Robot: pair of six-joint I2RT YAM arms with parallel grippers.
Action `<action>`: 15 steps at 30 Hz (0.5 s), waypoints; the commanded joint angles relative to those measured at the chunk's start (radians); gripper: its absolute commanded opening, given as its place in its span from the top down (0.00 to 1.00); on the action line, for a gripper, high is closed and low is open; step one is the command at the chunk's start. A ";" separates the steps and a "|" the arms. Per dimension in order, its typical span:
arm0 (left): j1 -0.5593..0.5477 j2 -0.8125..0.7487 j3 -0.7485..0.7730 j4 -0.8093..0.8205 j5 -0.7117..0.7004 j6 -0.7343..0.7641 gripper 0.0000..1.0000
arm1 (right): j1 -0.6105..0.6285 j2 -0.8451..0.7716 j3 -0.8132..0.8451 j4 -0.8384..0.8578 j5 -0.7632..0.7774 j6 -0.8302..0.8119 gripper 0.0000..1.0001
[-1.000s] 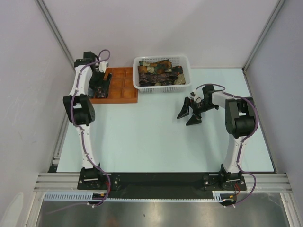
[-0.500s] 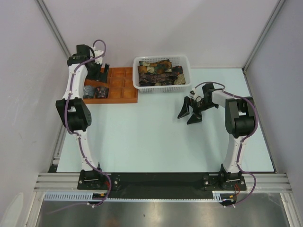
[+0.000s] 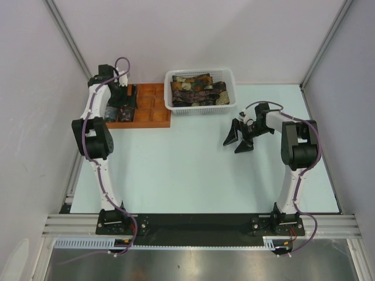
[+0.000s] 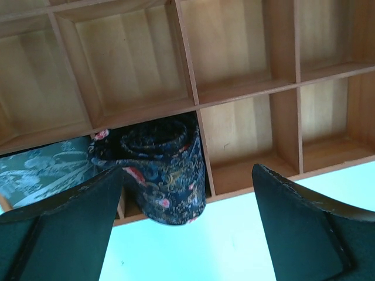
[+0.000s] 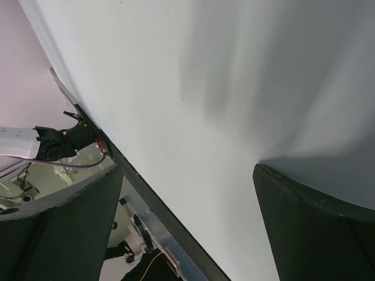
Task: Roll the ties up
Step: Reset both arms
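No readable text, labels, numbers (any view)

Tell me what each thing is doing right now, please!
left gripper: open, holding nothing, over the tray
right gripper: open, empty, above the table
rolled dark tie: rolled up, sitting in a tray slot
tray: mostly empty slots
basket: holds unrolled ties

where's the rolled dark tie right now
The rolled dark tie sits in a near-edge compartment of the orange tray at the table's far left, below the open left gripper, beside a pale blue-grey roll.
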 commanded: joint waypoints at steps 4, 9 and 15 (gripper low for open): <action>0.008 0.039 -0.018 0.063 0.019 -0.053 0.03 | -0.036 0.002 0.013 -0.012 0.080 -0.054 0.00; 0.008 0.059 -0.053 0.116 0.010 -0.058 0.03 | -0.045 0.008 0.012 -0.020 0.077 -0.065 0.00; 0.007 0.066 -0.116 0.155 0.010 -0.072 0.01 | -0.055 0.007 0.015 -0.037 0.079 -0.078 0.00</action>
